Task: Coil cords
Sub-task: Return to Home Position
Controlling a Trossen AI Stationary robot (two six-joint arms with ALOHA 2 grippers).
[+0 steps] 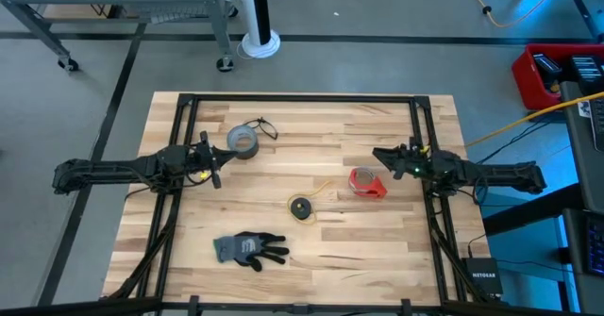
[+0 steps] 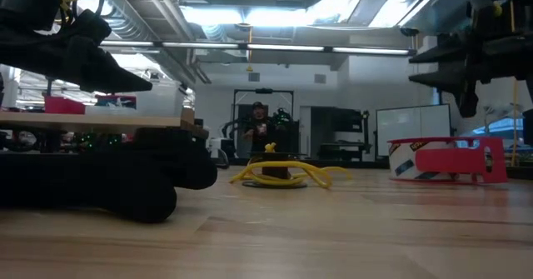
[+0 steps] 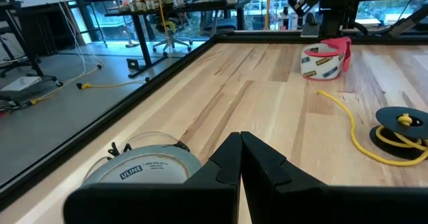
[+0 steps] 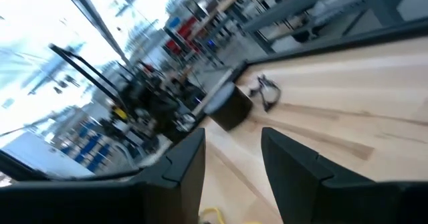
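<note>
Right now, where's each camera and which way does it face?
High: overhead, straight down; left arm, right arm flank wooden table.
Low: tabletop height, facing room; arms overhead.
Left wrist: past shut left gripper toward red tape roll.
Right wrist: past open right gripper toward grey tape roll.
Shared: low and left wrist show yellow cord on black spool.

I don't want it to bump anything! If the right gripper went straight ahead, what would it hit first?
Probably the round grey tape roll; the open right gripper points at it, but may pass above it.
</note>
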